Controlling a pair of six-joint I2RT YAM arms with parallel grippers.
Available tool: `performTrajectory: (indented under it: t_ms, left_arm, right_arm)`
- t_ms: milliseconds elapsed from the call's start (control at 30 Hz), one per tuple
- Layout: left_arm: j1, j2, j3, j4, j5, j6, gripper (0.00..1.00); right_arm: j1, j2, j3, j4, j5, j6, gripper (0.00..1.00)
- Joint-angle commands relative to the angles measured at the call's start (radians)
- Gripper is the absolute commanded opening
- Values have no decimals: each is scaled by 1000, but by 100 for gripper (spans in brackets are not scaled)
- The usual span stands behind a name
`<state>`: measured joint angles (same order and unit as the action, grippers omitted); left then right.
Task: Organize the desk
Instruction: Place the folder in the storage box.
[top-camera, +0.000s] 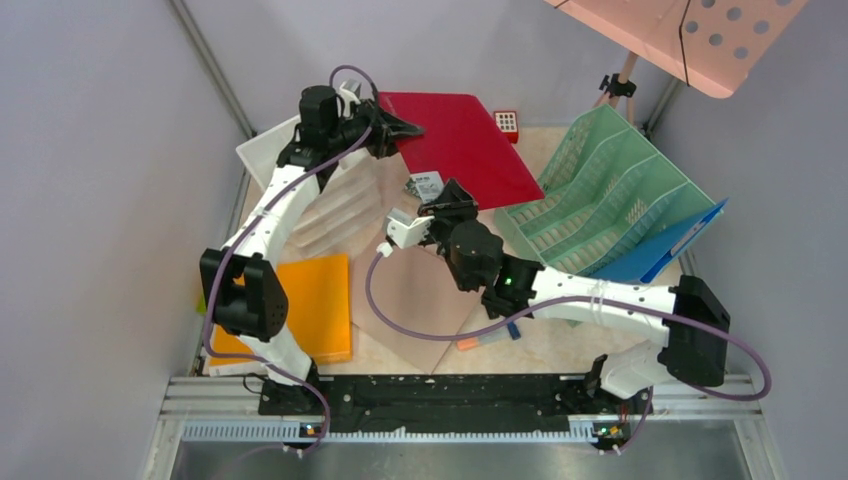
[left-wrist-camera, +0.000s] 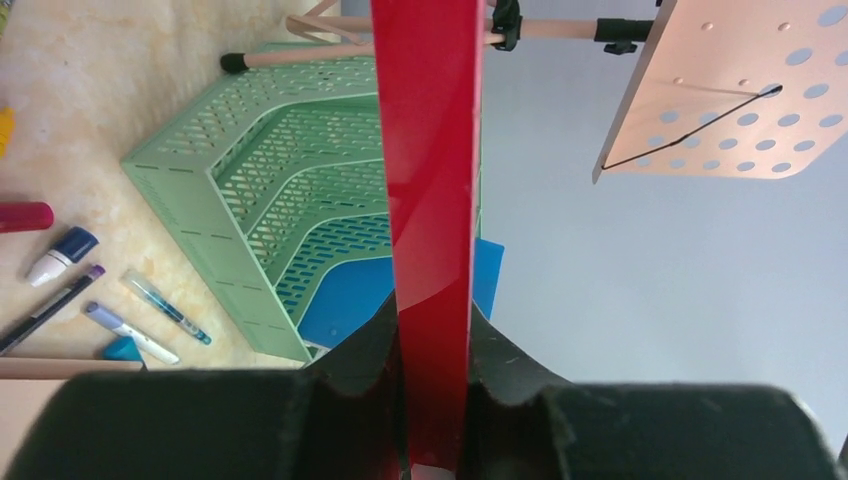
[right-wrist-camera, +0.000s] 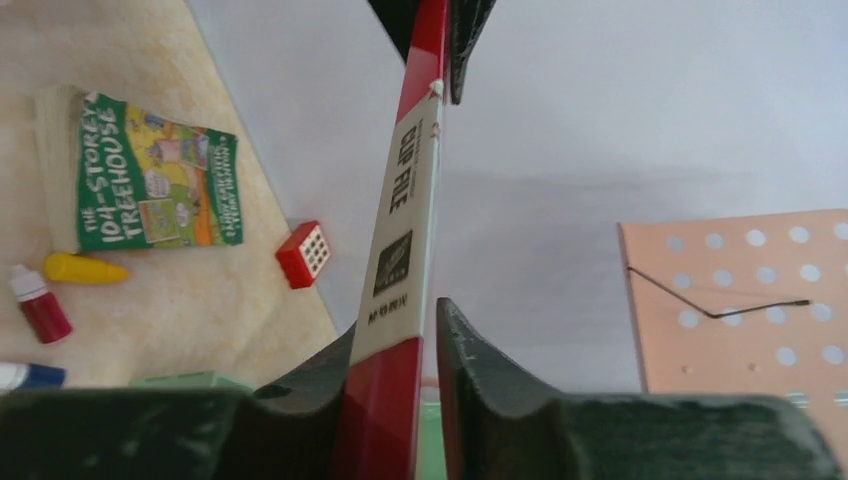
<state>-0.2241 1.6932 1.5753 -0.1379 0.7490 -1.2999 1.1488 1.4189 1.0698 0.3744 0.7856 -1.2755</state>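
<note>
The red clip file is held up off the desk, just left of the green mesh file rack. The step in hand is judged to be filing it into that rack. The left pincer is closed on one edge of the file, with both fingers pressed against the red cover. The right pincer is set narrowly astride the labelled edge. One finger lies against the cover and a sliver of gap is seen at the other, so it cannot be told whether a firm hold is had.

For the next move, the file would need to be carried toward the rack, stood on edge and lined up with a free slot, clear of the blue folder lodged at the rack's right side. It is judged that the thin cover could be bent unless both pincers are moved together or one is let go.

The desk is beige and mottled, walled by grey panels, and the rack stands on its far right part. Well to the left of the rack, a white drawer unit and an orange folder are seen. A small red cube lies at the rack's far left corner. Pens lie beside the rack, and a pink perforated board is raised behind it.
</note>
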Motion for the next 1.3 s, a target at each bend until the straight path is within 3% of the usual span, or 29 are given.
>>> performTrajectory:
  t_ms: [0,100,200,433,600,767,900,1267]
  left_arm:
    - [48,-54,48,61,12,81,0]
    - [81,-62,94,63,12,113,0]
    - [109,-56,163,65,18,152,0]
    - [126,-29,279,107,62,215,0]
    - [126,-14,343,117,96,295,0]
    - [99,-50,368,90,92,473,0]
    - [32,-97,349,9,73,671,0]
    - [-250,-191,250,-88,22,995,0]
  right_arm:
    - [-9,-56,43,-89,-28,127,35]
    - [-9,-86,45,-269,-119,268,78]
    - [-9,-113,36,-412,-230,389,88]
    - [-41,-189,74,-572,-385,536,90]
    - [-167,-261,219,-709,-508,643,90]
    - [-342,-321,374,-824,-641,741,90]
    - [-491,-356,448,-857,-697,809,90]
    - [-965,-432,484,-881,-886,1042,89]
